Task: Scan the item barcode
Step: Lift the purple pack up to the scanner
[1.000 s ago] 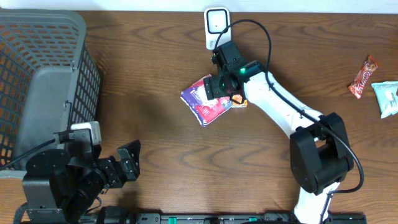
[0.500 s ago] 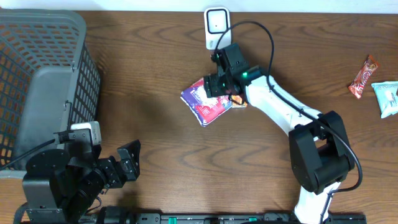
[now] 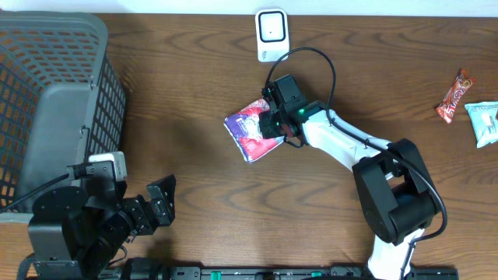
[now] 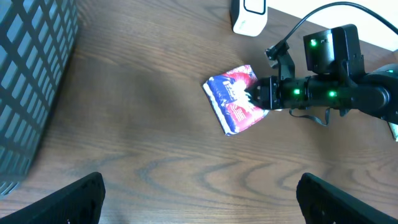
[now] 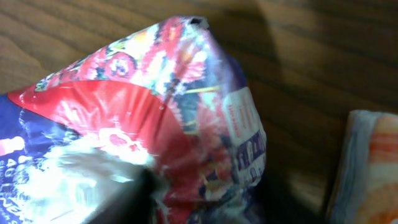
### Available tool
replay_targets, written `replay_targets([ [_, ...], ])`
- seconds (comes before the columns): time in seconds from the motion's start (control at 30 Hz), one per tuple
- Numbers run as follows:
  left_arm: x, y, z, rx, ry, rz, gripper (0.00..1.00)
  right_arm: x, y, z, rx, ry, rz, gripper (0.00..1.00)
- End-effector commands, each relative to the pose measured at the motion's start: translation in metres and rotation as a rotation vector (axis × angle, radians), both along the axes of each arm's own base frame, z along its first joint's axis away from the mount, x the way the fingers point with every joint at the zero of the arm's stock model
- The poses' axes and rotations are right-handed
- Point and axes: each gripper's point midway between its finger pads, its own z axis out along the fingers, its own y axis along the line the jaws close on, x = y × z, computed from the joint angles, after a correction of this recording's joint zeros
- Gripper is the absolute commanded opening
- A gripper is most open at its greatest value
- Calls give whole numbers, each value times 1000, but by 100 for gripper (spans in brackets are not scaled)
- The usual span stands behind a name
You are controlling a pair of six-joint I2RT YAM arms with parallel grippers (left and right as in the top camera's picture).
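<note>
Red-and-blue snack pouch near table centre, at 6 o'clock from the white scanner, right gripper clenched on its 3 o'clock edge, foil crumpled, left gripper spread wide at 8 o'clock, near the grey basket.

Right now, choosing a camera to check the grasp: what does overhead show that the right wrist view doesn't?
Only overhead: the basket, scanner, a red snack and a pale snack at far right, and the open left gripper. Only right wrist: the packet's crumpled print up close, and an orange-and-white wrapper beside it. Both: the packet, pinched by the right gripper.
</note>
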Motion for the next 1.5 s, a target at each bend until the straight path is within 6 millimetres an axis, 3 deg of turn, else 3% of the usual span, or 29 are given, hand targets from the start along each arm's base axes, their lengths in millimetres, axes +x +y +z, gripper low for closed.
replay_targets([
  [0.0, -1, -2, 5, -8, -14, -8, 98, -27, 5, -15, -3, 81, 41, 1],
  [0.1, -1, -2, 5, -8, -14, -8, 98, -26, 11, -7, 32, 82, 45, 1],
  [0.2, -1, -2, 5, -8, -14, -8, 98, -15, 13, 15, 61, 34, 30, 1],
  [0.4, -1, -2, 5, -8, -14, -8, 98, 24, -2, 100, 92, -192, -50, 1],
  [0.57, -1, -2, 5, -8, -14, -8, 98, 39, -12, 142, 122, -316, -101, 1],
  [0.67, -1, -2, 5, -8, -14, -8, 98, 48, -10, 154, 145, -369, -109, 1],
  [0.87, -1, -2, 5, -8, -14, -8, 98, 86, -36, 169, 105, -529, -336, 1],
  [0.97, -1, -2, 5, -8, -14, -8, 98, 105, -30, 177, 143, -615, -351, 1],
  [1.23, -1, -2, 5, -8, -14, -8, 98, 149, -21, 160, 245, -741, -374, 1],
  [1.33, -1, -2, 5, -8, -14, -8, 98, 163, -23, 169, 321, -804, -391, 2],
  [1.47, -1, -2, 5, -8, -14, -8, 98, 182, -39, 188, 369, -829, -432, 2],
])
